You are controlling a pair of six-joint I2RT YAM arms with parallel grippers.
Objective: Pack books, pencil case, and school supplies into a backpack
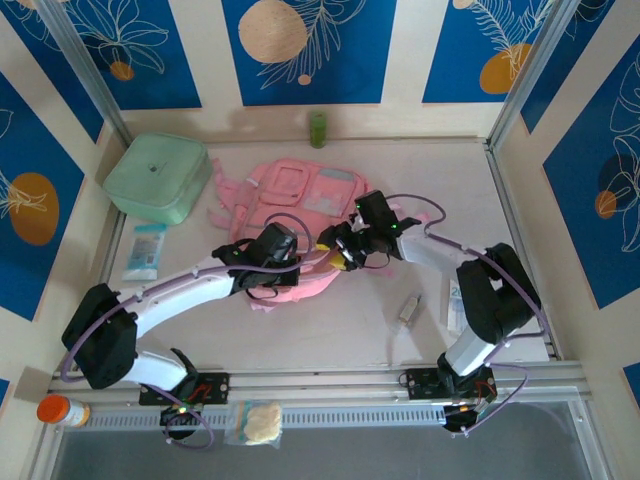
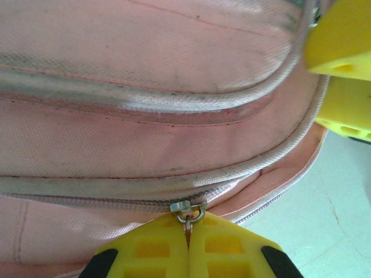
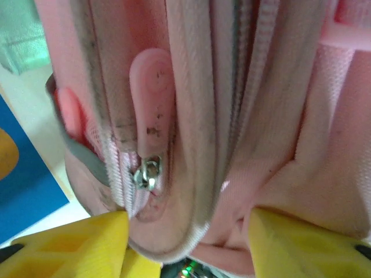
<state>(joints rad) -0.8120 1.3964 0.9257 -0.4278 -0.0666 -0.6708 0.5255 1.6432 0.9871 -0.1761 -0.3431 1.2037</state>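
Observation:
The pink backpack [image 1: 295, 195] lies mid-table. My left gripper [image 1: 312, 264] is at its near edge. In the left wrist view its yellow fingers [image 2: 232, 249] are shut on the metal zipper pull [image 2: 188, 223], just below the slider [image 2: 186, 207]. My right gripper [image 1: 342, 256] meets the same edge from the right and is open. A fold of backpack rim [image 3: 191, 191] sits between its spread fingers [image 3: 87, 243], near a pink rubber zipper tab [image 3: 152, 98]. A clear-grey piece [image 1: 408, 308] and a white-blue packet [image 1: 455, 303] lie near the right arm. The books and the pencil case are out of view.
A mint-green lidded box [image 1: 158, 178] stands at back left, with a teal packet [image 1: 145, 250] in front of it. A small green bottle [image 1: 318, 128] is by the back wall. An orange-capped bottle [image 1: 62, 410] and a clear bag [image 1: 255, 422] sit at the near rail.

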